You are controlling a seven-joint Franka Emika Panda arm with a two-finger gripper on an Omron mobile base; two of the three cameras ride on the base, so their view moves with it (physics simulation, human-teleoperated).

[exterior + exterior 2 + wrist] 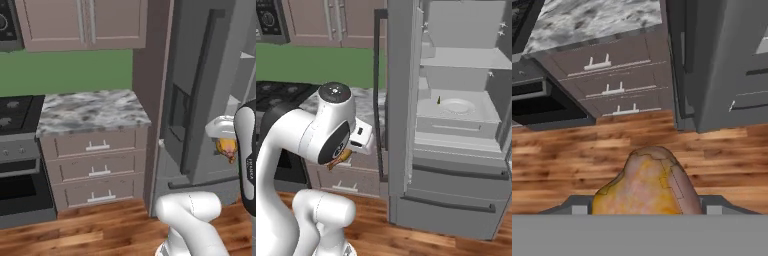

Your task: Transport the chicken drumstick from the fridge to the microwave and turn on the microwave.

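A white robot arm holds the chicken drumstick (647, 182) in front of the open fridge (456, 125) in a simulated kitchen. In the hand view the golden-brown meat sits at the gripper (644, 207), its bulk covering the space between the finger tips, so the gripper appears pinched on it, with the tips themselves showing on either side. Below it lies the wooden floor (572, 160), with the drawers (612, 87) of the counter cabinet beyond. In the left base view the drumstick (226, 148) shows as a small orange lump beside the arm's dark wrist, level with the lower part of the fridge door (200, 95). In the right base view a sliver of it (341, 159) peeks out under the arm's round white joint, well apart from the fridge interior. Inside the fridge, a pale round plate (456, 106) rests on a middle shelf, with grey drawers below. A marble-patterned countertop (92, 110) stands between the fridge and a black stove (15, 112), under brown wall cabinets (82, 22) and a green wall.
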